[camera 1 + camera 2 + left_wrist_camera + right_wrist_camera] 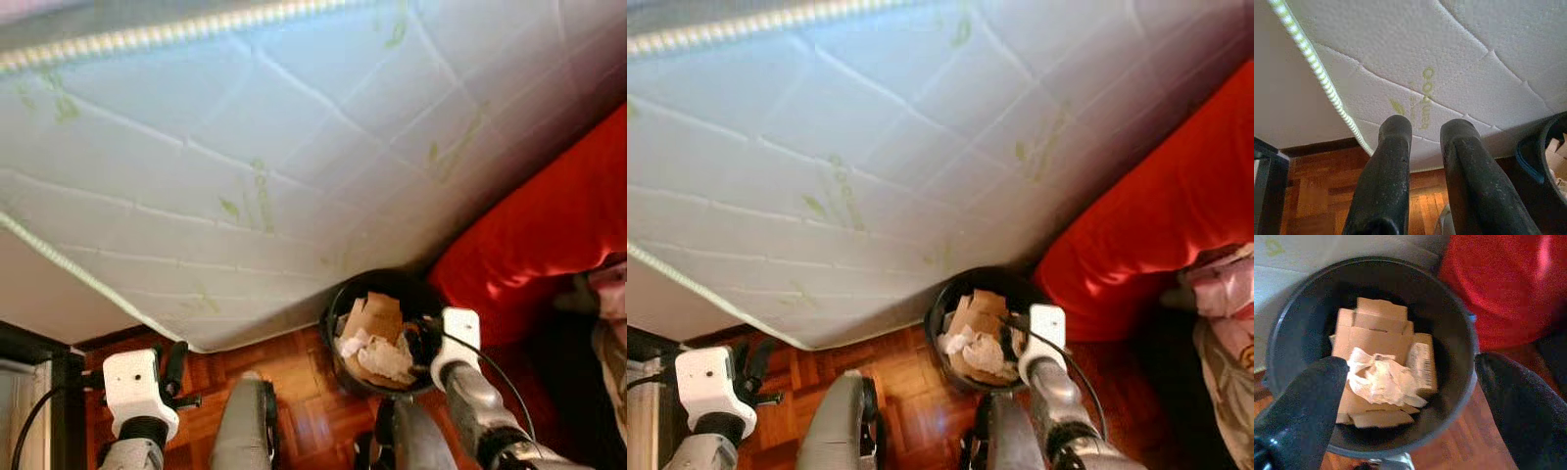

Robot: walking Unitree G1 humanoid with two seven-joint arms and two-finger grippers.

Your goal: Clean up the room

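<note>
Right gripper (423,338) over the black bin (338,304) on parquet beside the mattress (294,127), left gripper (1425,161) fingers slightly parted, empty, right wrist view, fingers spread wide astride the bin rim, crumpled paper (1381,379) on cardboard (1376,328) inside.

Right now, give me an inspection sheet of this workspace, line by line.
Surface: wooden parquet floor, with a white quilted mattress standing on its edge.
Job's things: black bin on the floor at the mattress edge, holding flattened cardboard and crumpled white paper.
Clutter: nothing seen loose on the floor.
Grippers: right gripper open, one finger inside the bin rim and one outside; left gripper open, empty, raised beside the mattress.
Cables: thin black cable along the right arm.
Surroundings: red cushion or bedding right of the bin; dark furniture at far left.
</note>
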